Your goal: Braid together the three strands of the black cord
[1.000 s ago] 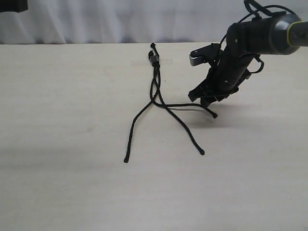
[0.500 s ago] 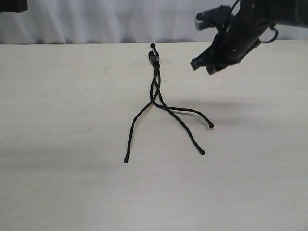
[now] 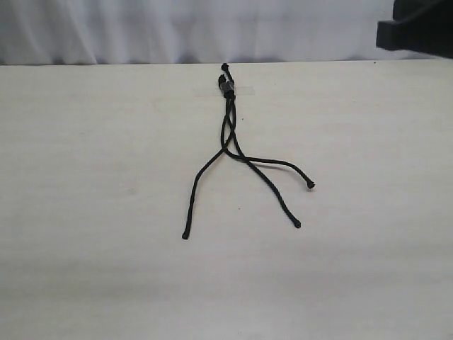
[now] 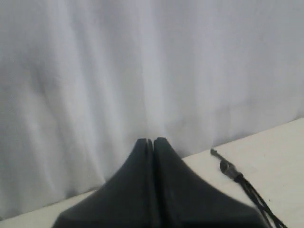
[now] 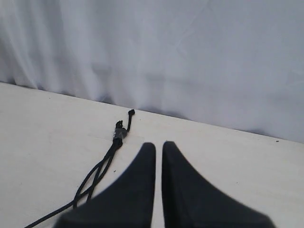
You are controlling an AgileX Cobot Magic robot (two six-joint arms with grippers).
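The black cord (image 3: 230, 138) lies on the pale table with its bound head (image 3: 226, 85) at the far side. Its three strands cross below the head and fan out toward me. The left strand (image 3: 192, 195) ends at a knobbed tip, the middle strand (image 3: 279, 202) runs nearly as far toward me, and the right strand (image 3: 287, 166) bends off sideways. My right gripper (image 5: 159, 145) hovers high with its fingers slightly parted and nothing between them; the head (image 5: 118, 133) shows ahead of it. My left gripper (image 4: 153, 141) is shut and empty, off to the side of the head (image 4: 228, 168).
A strip of clear tape (image 3: 244, 90) holds the cord's head to the table (image 3: 92, 177). A white curtain (image 3: 177, 28) hangs behind the far edge. Only a dark part of the right arm (image 3: 417, 28) shows at the exterior view's top right corner.
The right gripper let go of the right strand and rose up and to the right, almost out of the exterior view. The strand's tip dropped onto the table.
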